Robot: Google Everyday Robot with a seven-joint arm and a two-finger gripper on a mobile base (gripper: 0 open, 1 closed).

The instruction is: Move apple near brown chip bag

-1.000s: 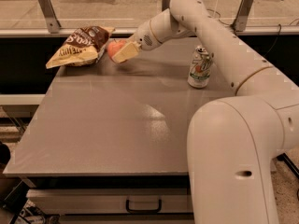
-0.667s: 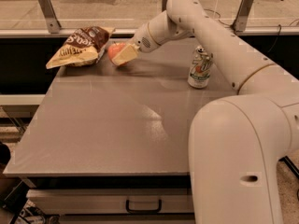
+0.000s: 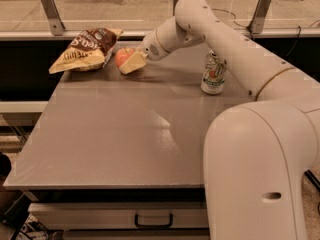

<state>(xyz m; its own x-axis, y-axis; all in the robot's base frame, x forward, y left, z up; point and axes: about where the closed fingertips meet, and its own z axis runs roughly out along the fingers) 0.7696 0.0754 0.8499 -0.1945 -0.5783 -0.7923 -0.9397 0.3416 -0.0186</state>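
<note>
Camera view looks down across a grey, flat tabletop (image 3: 125,134) with the robot's white arm (image 3: 235,49) reaching from the right toward the far left corner. At the end of that arm the pale pincer (image 3: 132,63) sits right against the round red-orange apple (image 3: 122,56), covering its lower right side. We see the pincer touching the fruit, but whether it grips the apple or only stands loosely about it we cannot tell, since its far side is hidden behind the apple.

The apple is at the far edge of the tabletop, just to the right of the wrinkly dark brown and tan-yellow foil chip bag (image 3: 85,49). Fruit and brown chip bag are very near each other, perhaps touching at the bag's right corner; we cannot make out a gap. The bag lies with its long axis running left to right and slightly away from us, so its right end faces the apple and the pincer beyond it. A white and green soda can (image 3: 213,73) stands upright well apart on the right, under the arm.

We judge the task close to done: the apple already lies beside the bag. The bag lies to the pincer's left along the line of the arm, so any retreat should run back rightward, away from both, without dragging the apple along.
</note>
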